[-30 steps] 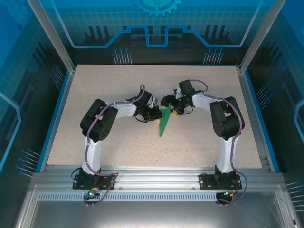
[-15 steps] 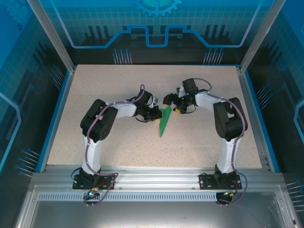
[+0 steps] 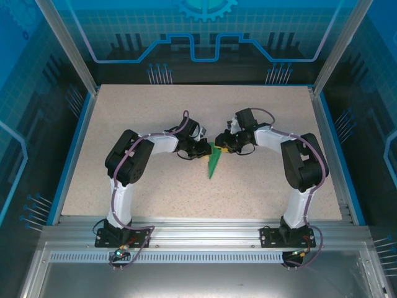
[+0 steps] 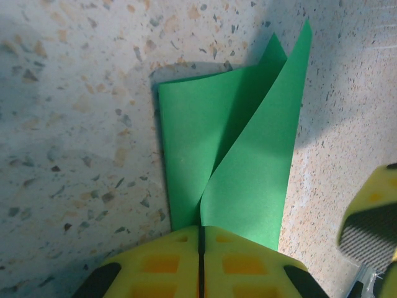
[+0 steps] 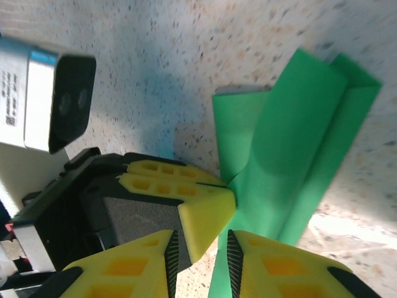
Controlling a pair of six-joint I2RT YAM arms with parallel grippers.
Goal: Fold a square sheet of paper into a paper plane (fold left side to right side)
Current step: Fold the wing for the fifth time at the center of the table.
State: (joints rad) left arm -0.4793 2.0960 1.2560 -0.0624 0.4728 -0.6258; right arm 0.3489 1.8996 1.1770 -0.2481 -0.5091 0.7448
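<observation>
Left fingers point(image 4: 161, 261) are pinching shut on the paper plane's point(image 4: 248, 155) twelve-o'clock end, its length pointing toward six. Right fingers point(image 5: 130, 264), just alongside, are gaping slightly — holding nothing.

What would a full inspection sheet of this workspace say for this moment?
Surface: speckled beige table, no damage seen.
Job's things: green paper, folded into a narrow pointed shape, lying mid-table between the arms.
Clutter: nothing seen.
Tools: left tool shut on the paper's edge; right tool right beside it, jaws a little apart above the paper with nothing between them.
Cables: purple cables run along both arms, no tangle seen.
Surroundings: blue see-through panels around the table; aluminium frame at the near edge.
</observation>
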